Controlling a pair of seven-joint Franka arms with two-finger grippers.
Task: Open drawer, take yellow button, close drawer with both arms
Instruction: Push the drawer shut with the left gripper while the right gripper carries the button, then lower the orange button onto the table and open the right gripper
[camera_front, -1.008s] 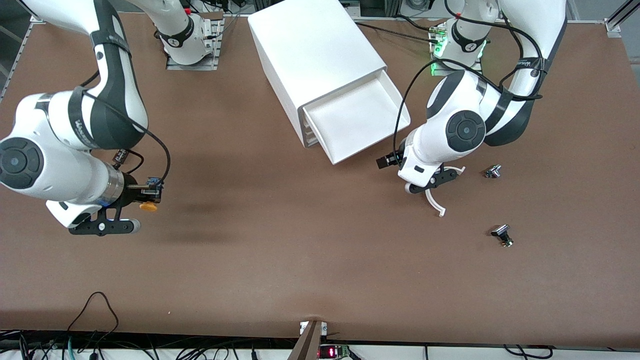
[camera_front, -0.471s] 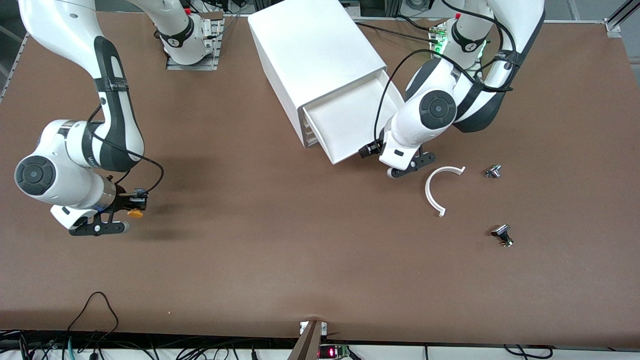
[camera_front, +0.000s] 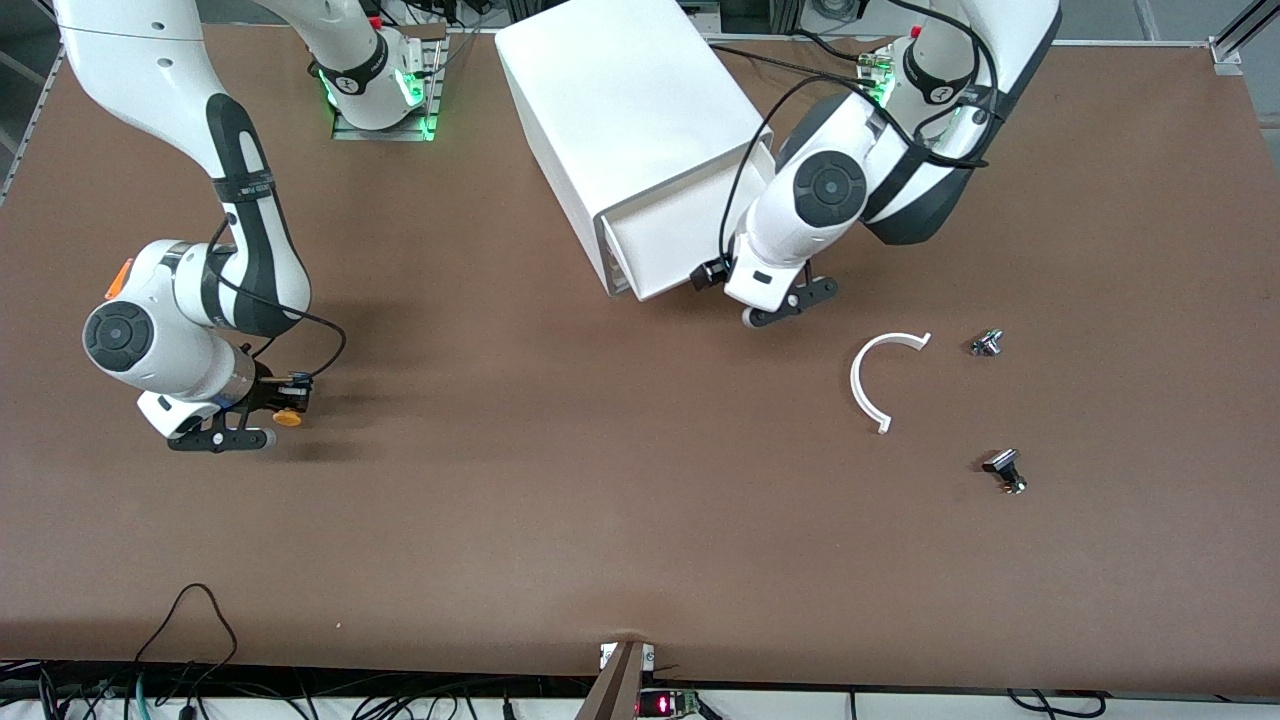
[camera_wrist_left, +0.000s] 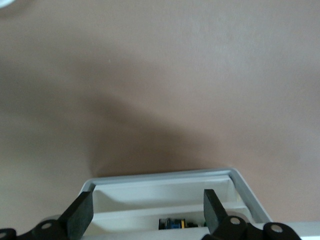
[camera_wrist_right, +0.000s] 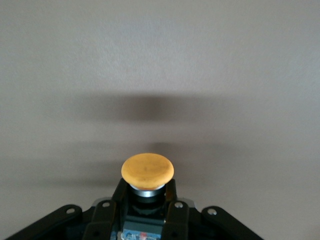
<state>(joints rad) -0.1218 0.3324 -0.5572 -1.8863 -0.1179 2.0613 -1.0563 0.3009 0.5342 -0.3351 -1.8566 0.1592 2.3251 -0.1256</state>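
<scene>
Progress check, nearest stuff first. On the table (camera_front: 560, 520) toward the left arm's end there's a small black component (camera_front: 1004, 470), then a curved white strip (camera_front: 868, 385) and a small metal part (camera_front: 986, 343) a bit farther from the cam. None of that matters for the task afaict.

Button (camera_front: 289, 417) is out of the drawer already, so the "take" step looks done imo. Right claw (camera_front: 262, 420) is pinching it by the black body, low over the table toward the right arm's end, well apart from the cabinet (camera_front: 620, 110). In the right wrist view the orange cap (camera_wrist_right: 147, 170) sticks out past the fingers (camera_wrist_right: 107, 212), which are pressed onto the body.

What's left is closing. Top drawer (camera_front: 665, 240) sticks out from the cabinet front a good way still, so only partly shut, not there yet. Left claw (camera_front: 770, 310) is right at the drawer front, spread wide w/ nothing between the fingers (camera_wrist_left: 80, 214). The left wrist view shows the drawer rim (camera_wrist_left: 165, 177) just in front of them, looks like pushing, can't tell if it's actually touching.
</scene>
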